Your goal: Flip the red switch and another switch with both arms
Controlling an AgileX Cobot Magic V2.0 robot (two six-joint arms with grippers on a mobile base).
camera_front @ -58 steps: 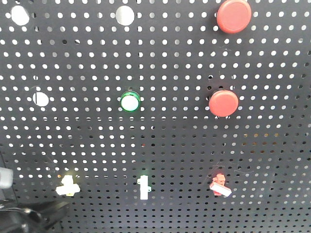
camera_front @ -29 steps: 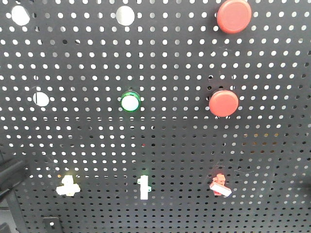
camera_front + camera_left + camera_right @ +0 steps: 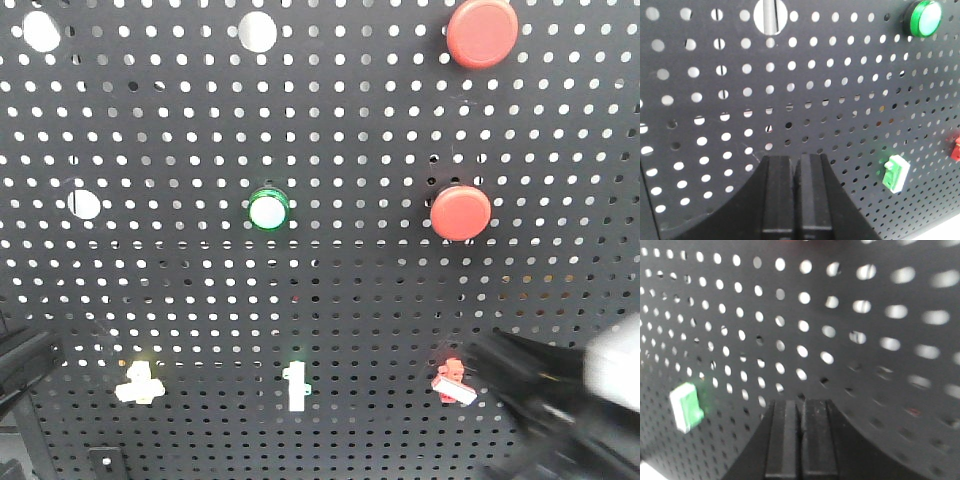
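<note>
The red switch [image 3: 452,381] sits low on the right of the black pegboard [image 3: 330,290], its white-tipped lever pointing down and right. The pale yellow switch [image 3: 138,384] sits low on the left. My right gripper [image 3: 490,352] is blurred, with its tip just right of the red switch and a grey block [image 3: 615,365] behind. In its wrist view the right gripper [image 3: 801,402] is shut and the red switch is hidden. My left gripper [image 3: 25,362] shows at the left edge, left of the yellow switch. In the left wrist view the left gripper [image 3: 796,160] is shut with nothing between its fingers; the red switch [image 3: 955,145] peeks in at the right edge.
A white-and-green toggle [image 3: 296,385] stands between the two switches, also seen as the toggle [image 3: 896,173] and the toggle [image 3: 685,406]. A green round lamp [image 3: 268,211] and two big red push buttons [image 3: 461,212], [image 3: 482,32] sit higher on the board.
My right gripper has come into the front view from the lower right, up to the red switch. My left gripper rose from the lower-left corner to the left edge, then held.
</note>
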